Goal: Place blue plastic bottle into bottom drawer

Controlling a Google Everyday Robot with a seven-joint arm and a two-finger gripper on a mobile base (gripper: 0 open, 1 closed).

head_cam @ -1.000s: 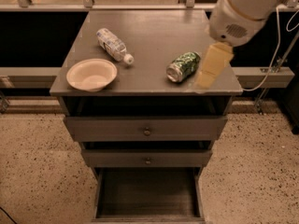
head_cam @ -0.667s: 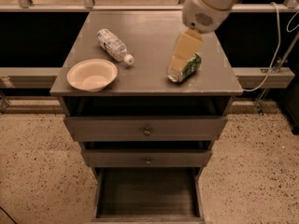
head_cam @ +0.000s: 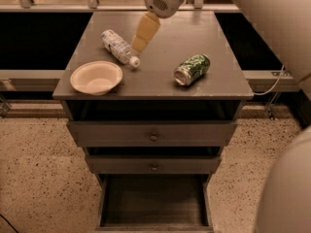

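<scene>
The blue plastic bottle (head_cam: 118, 46) lies on its side at the back left of the grey cabinet top (head_cam: 160, 76), its white cap pointing toward the front right. My gripper (head_cam: 142, 37) hangs above the top, just right of the bottle and a little above it, not touching it. The bottom drawer (head_cam: 154, 202) is pulled open at the foot of the cabinet, with a dark bare interior.
A white bowl (head_cam: 96, 77) sits at the front left of the top. A green can (head_cam: 192, 69) lies at the right. Two shallower drawers with knobs (head_cam: 154, 136) are shut above the open one. My arm fills the right edge of the view.
My gripper has swung left across the cabinet top, from over the green can to beside the bottle. The bottle, can and bowl have not moved.
</scene>
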